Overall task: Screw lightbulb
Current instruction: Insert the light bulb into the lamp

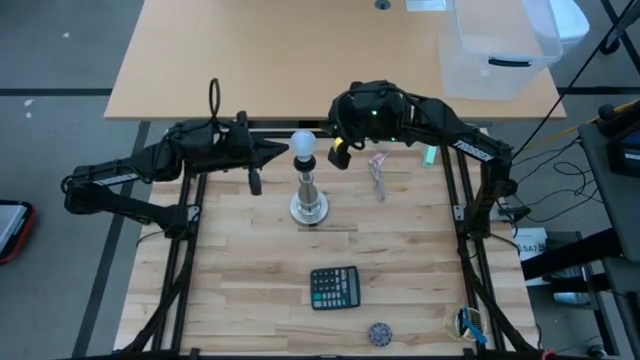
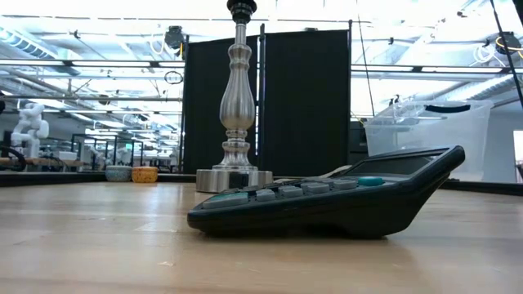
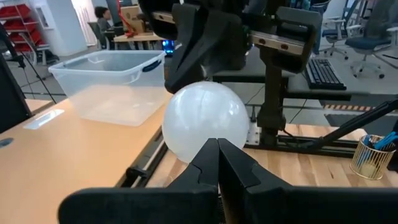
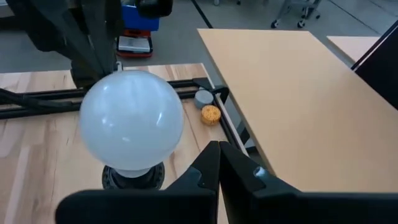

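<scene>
The lightbulb (image 1: pixel 303 143), a frosted white globe, sits upright with its base in the dark socket (image 4: pixel 134 175) on top of the silver stand (image 1: pixel 309 205), which rises mid-table in the low view (image 2: pixel 235 106). My left gripper (image 1: pixel 287 151) is shut and level, its tip right at the bulb's left side; in the left wrist view the shut tip (image 3: pixel 217 148) stands in front of the globe (image 3: pixel 205 121). My right gripper (image 1: pixel 338 152) is shut to the bulb's right; its tip (image 4: pixel 217 150) stands beside the globe (image 4: pixel 132 121), apart from it. My left gripper's shut tip stands against the lower part of the globe (image 3: pixel 208 134) as seen along the fingers, coming level from the table's left. I cannot tell whether it touches the glass.
A dark calculator (image 1: pixel 334 287) lies nearer the front edge, filling the low view (image 2: pixel 327 200). A clear plastic bin (image 1: pixel 495 50) stands on the far desk. An orange cylinder stands by the frame rail, a bundled pale cord (image 1: pixel 378 172) right of the stand, a pen cup (image 1: pixel 468 322) at front right.
</scene>
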